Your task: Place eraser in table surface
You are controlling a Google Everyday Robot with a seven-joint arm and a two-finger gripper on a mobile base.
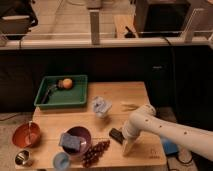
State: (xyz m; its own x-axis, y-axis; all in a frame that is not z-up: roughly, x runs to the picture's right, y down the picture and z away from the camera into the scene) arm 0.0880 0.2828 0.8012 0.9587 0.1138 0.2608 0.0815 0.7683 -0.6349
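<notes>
The eraser [116, 135], a small flat black block, lies on the light-brown wooden table surface [125, 95], near its front right. My gripper [128, 145] is at the end of the white arm that reaches in from the right. It points down at the board, right against the eraser's right end. The wrist hides part of the eraser. The gripper is open and does not hold the eraser.
A green tray [75, 97] at the back left holds an orange piece [66, 83]. A clear crumpled cup [101, 106] stands mid-table. A purple bowl [82, 136] with a blue-grey sponge [70, 142] and a grape bunch [95, 152] sit left of the eraser. A red bowl [26, 135] is at the far left.
</notes>
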